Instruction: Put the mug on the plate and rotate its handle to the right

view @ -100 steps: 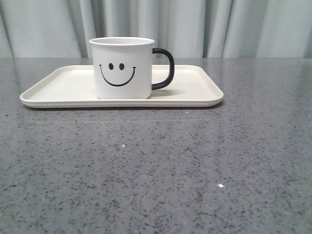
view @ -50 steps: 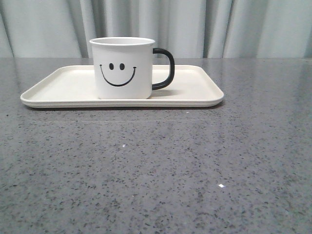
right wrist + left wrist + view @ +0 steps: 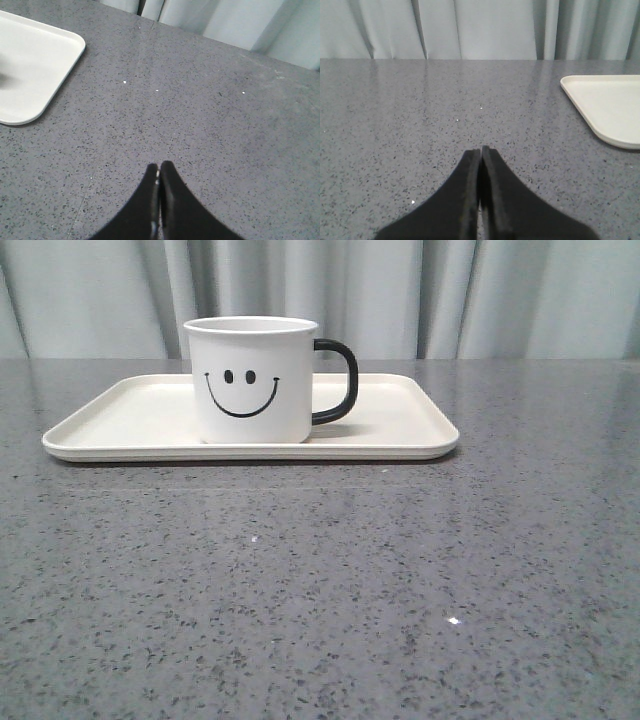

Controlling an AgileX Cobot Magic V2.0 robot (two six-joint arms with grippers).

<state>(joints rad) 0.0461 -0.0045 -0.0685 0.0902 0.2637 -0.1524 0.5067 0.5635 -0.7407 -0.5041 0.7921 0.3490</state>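
front view: mug on plate, no hand nearby

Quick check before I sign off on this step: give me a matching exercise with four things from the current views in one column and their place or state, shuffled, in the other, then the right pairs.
Column 1:
1. mug
2. handle
3. plate
4. left end effector

Column 2:
A. lies flat on the grey table
B. shut, over bare table, holding nothing
C. points to the right in the front view
D. stands upright on the plate, smiley face toward the camera

Pairs: 1-D, 2-C, 3-A, 4-B
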